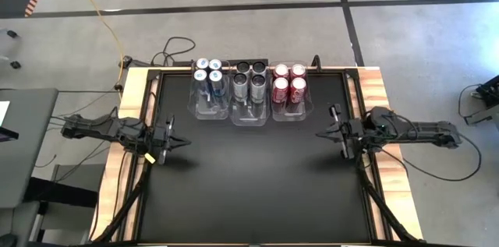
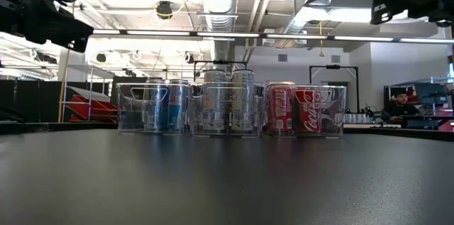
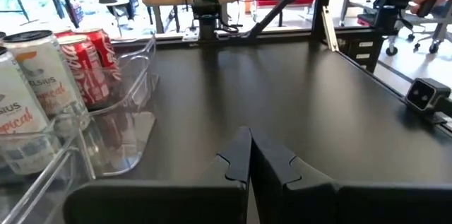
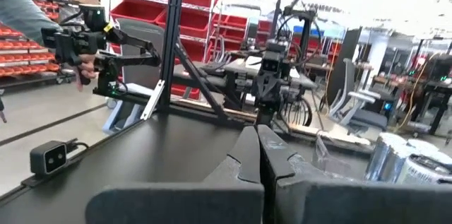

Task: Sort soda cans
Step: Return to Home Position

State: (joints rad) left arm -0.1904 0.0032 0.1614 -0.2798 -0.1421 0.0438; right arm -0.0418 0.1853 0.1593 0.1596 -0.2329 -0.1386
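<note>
The soda cans stand upright in three clear bins at the table's far side: several blue-silver cans (image 1: 208, 75) in the left bin, several dark grey ones (image 1: 249, 78) in the middle bin, several red ones (image 1: 289, 80) in the right bin. My left gripper (image 1: 187, 142) is shut over the table's left part, raised off the surface and pointing toward the right. My right gripper (image 1: 318, 132) is shut over the right part, also raised, pointing toward the left. Both are well short of the bins and hold nothing.
The three clear bins (image 1: 249, 111) sit side by side, touching, near the far edge. The black tabletop (image 1: 257, 185) lies bare between and in front of the arms. A small camera (image 3: 422, 94) sits at the table's near edge. People show in the room beyond.
</note>
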